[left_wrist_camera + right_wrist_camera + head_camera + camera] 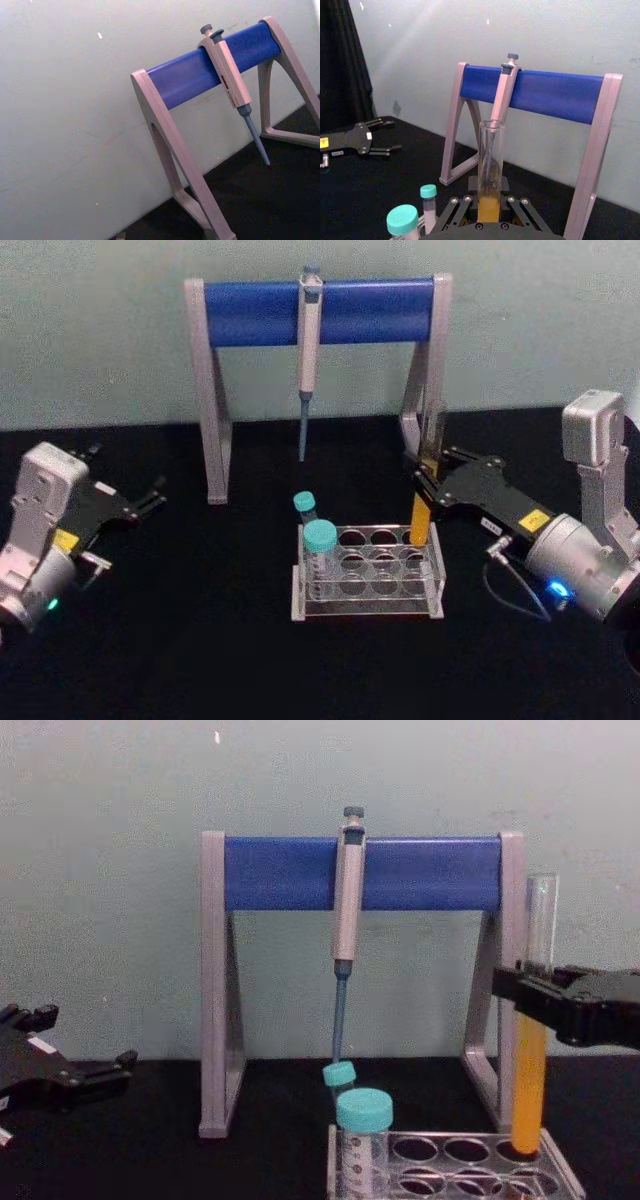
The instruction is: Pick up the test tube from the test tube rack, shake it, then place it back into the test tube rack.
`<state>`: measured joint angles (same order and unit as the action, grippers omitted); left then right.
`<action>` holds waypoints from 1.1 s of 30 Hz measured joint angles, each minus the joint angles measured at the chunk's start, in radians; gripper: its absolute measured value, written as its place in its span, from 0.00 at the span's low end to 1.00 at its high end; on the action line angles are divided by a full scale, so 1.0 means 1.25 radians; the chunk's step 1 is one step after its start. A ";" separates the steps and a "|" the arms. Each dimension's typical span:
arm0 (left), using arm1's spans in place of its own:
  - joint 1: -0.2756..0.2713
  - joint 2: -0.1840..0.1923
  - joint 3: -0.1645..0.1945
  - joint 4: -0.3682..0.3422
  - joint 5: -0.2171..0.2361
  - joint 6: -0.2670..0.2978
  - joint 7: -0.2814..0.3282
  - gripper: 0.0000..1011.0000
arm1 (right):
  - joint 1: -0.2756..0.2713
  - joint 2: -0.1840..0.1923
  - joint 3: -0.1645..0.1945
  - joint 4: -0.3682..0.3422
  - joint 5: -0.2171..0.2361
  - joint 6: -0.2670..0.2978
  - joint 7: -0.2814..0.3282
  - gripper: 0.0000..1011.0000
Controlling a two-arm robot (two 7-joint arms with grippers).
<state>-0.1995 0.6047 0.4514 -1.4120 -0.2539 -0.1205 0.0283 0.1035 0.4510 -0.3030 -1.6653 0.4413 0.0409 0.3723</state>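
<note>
The test tube (420, 522) is held upright with its orange-yellow lower half just above the back right hole of the test tube rack (368, 610). My right gripper (425, 480) is shut on the tube's middle, reaching in from the right. In the chest view the test tube (529, 1065) runs down from the right gripper (522, 990) to just above the test tube rack (450, 1167). The right wrist view sees the test tube (490, 165) side-on between the right gripper's (489, 205) fingers. My left gripper (150, 502) rests open at the far left, away from the rack.
Two teal-capped tubes (320, 538) stand in the rack's left side. Behind the rack a grey-and-blue pipette stand (320, 310) holds a hanging pipette (308, 350); its right leg is just behind the test tube. The black tabletop lies between the left arm and the rack.
</note>
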 joint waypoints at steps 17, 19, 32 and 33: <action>0.000 0.000 0.000 0.000 0.000 0.000 0.000 0.99 | 0.011 -0.011 0.000 0.025 -0.015 0.000 -0.002 0.22; 0.000 0.000 0.000 0.000 0.000 0.000 0.000 0.99 | 0.014 -0.012 0.000 0.030 -0.016 0.000 -0.001 0.22; 0.000 0.000 0.000 0.000 0.000 0.000 0.000 0.99 | 0.029 -0.024 -0.005 0.065 -0.018 -0.005 0.008 0.22; 0.000 0.000 0.000 0.000 0.000 0.000 0.000 0.99 | 0.029 -0.025 -0.006 0.067 -0.018 -0.005 0.008 0.22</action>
<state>-0.1995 0.6047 0.4514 -1.4120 -0.2539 -0.1205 0.0282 0.1404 0.4202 -0.3104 -1.5821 0.4183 0.0341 0.3828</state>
